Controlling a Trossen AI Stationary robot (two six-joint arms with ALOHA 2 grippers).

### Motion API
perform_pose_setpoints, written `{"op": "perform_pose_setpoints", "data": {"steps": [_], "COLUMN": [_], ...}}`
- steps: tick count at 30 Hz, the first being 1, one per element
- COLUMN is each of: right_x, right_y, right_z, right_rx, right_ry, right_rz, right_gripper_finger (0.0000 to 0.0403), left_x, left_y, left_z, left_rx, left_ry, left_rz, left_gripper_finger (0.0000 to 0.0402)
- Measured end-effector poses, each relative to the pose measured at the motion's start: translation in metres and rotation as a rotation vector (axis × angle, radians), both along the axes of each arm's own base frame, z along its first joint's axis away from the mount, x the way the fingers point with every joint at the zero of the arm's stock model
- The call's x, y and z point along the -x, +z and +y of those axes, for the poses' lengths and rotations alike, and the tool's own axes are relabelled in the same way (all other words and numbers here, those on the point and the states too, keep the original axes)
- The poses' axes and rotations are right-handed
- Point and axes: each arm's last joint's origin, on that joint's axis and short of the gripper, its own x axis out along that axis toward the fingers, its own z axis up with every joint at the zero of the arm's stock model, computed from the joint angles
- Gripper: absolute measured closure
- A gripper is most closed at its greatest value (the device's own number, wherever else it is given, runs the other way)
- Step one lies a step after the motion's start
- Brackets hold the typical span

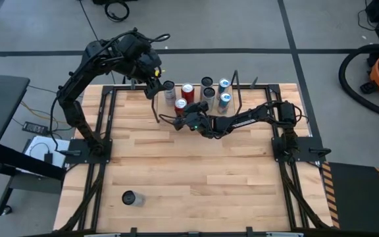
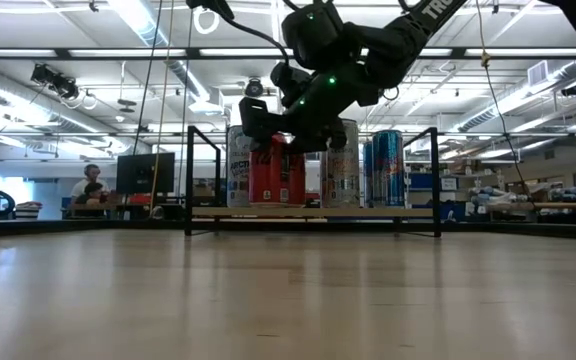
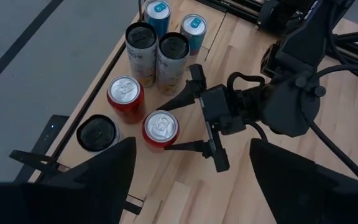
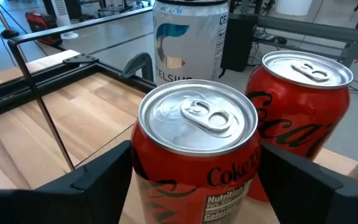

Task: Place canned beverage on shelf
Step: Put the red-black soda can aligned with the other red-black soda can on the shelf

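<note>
While the red cola can point(image 4: 197, 155) stands upright on the shelf point(image 1: 242, 105), it sits squarely between the two dark fingers point(image 4: 92, 180) of my right gripper point(image 1: 180, 117). I see one finger on each side of the can, close against its wall; I cannot tell whether they press it or leave a sliver of gap. The fingers are spread about a can's width, neither wide nor together.

Just beside that can, farther into the shelf, stands a second red can point(image 3: 125, 98). A black-topped can point(image 3: 98, 134) stands next to both, at the shelf's end. To the right of the second red can I make out two pale tall cans point(image 3: 157, 53), touching each other, and beyond those, two blue-topped cans point(image 3: 176, 18).

My left gripper point(image 1: 155, 84) hangs above that same end of the shelf, looking down on the cans; its fingers are open.

Well apart from the shelf, near the table's point(image 1: 196, 184) opposite edge, one dark-topped can point(image 1: 131, 198) stands by itself.
</note>
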Motion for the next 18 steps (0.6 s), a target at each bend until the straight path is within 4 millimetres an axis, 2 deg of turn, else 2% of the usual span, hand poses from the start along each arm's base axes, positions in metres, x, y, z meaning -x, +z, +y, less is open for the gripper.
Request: {"op": "perform_pose_setpoints", "data": {"steps": [5,13,18], "right_x": [0.000,0.003,0.005], "right_y": [0.000,0.004,0.010], "right_z": [0.003,0.004,-0.001], "right_rx": [0.005,0.045,0.039], "right_ry": [0.001,0.035,0.126], "right_rz": [0.015,0.099,0.127], "right_gripper_finger": [0.0103,0.0103,0.0105], "left_x": [0.000,0.000,0.000], "left_y": [0.000,0.000,0.000], "left_z": [0.000,0.000,0.000], "left_rx": [0.000,0.000,0.000], "left_ry": [0.000,0.000,-0.001], "left_rz": [0.000,0.000,0.001], "left_gripper_finger": [0.0086,0.0086,0.0086]}}
